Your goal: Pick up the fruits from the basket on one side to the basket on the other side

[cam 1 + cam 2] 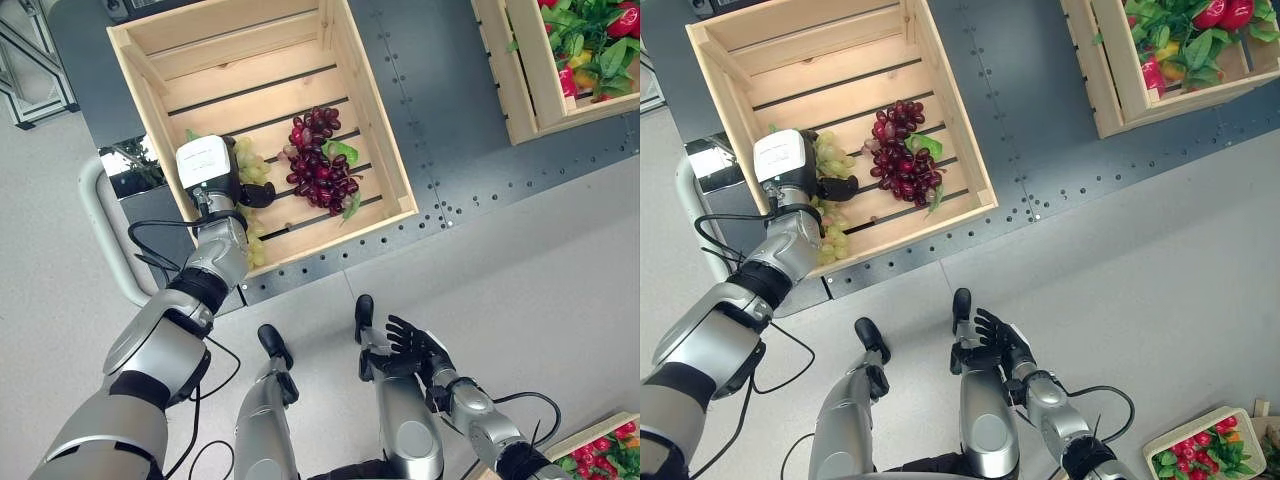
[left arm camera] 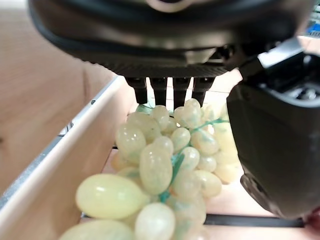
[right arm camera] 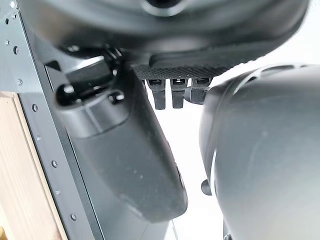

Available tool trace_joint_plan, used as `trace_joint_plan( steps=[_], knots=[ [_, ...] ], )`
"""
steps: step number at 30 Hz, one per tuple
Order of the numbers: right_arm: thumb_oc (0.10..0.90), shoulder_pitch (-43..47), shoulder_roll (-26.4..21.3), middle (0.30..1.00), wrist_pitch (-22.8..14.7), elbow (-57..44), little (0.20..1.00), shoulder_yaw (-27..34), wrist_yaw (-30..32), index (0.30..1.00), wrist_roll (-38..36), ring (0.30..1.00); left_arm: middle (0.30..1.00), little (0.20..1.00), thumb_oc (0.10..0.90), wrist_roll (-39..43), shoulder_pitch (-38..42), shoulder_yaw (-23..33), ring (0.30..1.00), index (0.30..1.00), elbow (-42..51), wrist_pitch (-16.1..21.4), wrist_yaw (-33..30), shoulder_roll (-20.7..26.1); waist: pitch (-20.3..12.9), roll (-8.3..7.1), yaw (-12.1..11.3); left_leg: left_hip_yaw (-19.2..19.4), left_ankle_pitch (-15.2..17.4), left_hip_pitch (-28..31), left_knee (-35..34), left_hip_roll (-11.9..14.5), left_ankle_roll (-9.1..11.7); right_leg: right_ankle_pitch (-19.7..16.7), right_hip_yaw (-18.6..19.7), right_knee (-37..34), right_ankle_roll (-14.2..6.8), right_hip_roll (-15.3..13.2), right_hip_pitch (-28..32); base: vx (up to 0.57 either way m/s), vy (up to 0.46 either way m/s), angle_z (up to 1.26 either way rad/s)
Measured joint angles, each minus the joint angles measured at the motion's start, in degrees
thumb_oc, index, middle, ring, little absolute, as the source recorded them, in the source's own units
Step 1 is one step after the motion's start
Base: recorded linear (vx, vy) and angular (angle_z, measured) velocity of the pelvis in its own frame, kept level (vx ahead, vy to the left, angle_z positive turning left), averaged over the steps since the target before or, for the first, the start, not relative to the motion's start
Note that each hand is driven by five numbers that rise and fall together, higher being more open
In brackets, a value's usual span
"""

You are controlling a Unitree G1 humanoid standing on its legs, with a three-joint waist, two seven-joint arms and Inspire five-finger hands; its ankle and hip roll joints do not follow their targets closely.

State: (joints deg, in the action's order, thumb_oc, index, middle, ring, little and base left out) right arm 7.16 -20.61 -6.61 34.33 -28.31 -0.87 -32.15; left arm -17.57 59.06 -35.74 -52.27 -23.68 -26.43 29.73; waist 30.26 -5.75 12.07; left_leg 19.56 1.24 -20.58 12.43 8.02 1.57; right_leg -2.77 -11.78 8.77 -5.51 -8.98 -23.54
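Wooden crate on dark metal platform is the landmark. Left hand sits inside the crate at its near-left corner, fingers and thumb spread open over a bunch of green grapes; grapes lie between fingers and thumb, not yet pinched, just beside the crate's left wall. Bunch of dark red grapes lies on the crate's slats, just right of the left hand, not touching it. Right hand hangs over the floor, well below the crate, fingers loosely spread, holding nothing. A 2nd crate with leafy produce stands right of the wooden crate.
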Motion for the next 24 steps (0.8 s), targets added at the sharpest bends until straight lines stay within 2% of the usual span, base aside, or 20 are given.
trace_joint_plan(
  steps=[7,9,13,20,24],
  knots=[
    [0.8,0.01,0.0,0.9,0.0,-0.58,0.9,-0.05,0.66,0.9,-0.38,0.9,0.9,0.9,0.8,3.89,1.07,0.13,0.9,0.9,-0.18,-1.09,-0.39,0.02,0.0,0.0,-0.02,0.38,0.0,-0.71,-0.05,0.03,0.0,0.0,0.34,0.17,0.0,0.04,-1.05,0.0,0.0,0.0],
    [0.8,0.08,0.0,0.9,0.0,-0.68,0.9,-0.09,0.9,0.9,-0.39,0.9,0.3,0.3,0.4,4.4,1.83,0.14,0.3,0.3,-0.97,-1.41,-0.04,0.03,0.0,0.0,0.03,0.51,0.0,-0.91,-0.04,0.03,0.0,-0.01,0.45,0.22,0.01,0.03,-1.32,0.0,0.0,0.0],
    [0.8,0.33,-0.01,0.9,0.0,-0.72,0.9,-0.09,0.92,0.9,-0.38,0.9,0.3,0.3,0.4,3.5,3.15,0.09,0.3,0.3,-2.01,-3.03,2.1,0.35,0.0,0.0,0.09,0.56,0.0,-0.9,-0.07,0.03,0.01,-0.01,0.46,0.24,0.01,0.02,-1.34,0.0,0.0,0.0],
    [0.8,0.95,-0.03,0.9,0.03,-0.94,0.9,-0.24,1.07,0.9,-0.39,0.9,0.3,0.3,0.4,-0.52,5.96,-2.71,0.3,0.3,-4.26,-8.06,15.34,0.32,-0.01,0.01,0.09,0.76,0.0,-0.59,-0.02,0.03,0.0,-0.05,0.62,0.44,0.08,-0.03,-1.24,0.0,0.0,0.0],
    [0.8,1.78,-0.57,0.9,0.48,-0.96,0.9,-1.76,1.78,0.9,-0.4,0.9,0.3,0.3,0.4,-1.52,6.12,-4.47,0.3,0.3,-5.2,-8.58,20.88,0.2,-0.01,0.03,0.29,0.77,0.0,0.19,-0.04,0.01,0.0,-0.05,0.6,0.44,0.09,-0.07,-0.39,0.0,0.0,0.0]
  ],
)
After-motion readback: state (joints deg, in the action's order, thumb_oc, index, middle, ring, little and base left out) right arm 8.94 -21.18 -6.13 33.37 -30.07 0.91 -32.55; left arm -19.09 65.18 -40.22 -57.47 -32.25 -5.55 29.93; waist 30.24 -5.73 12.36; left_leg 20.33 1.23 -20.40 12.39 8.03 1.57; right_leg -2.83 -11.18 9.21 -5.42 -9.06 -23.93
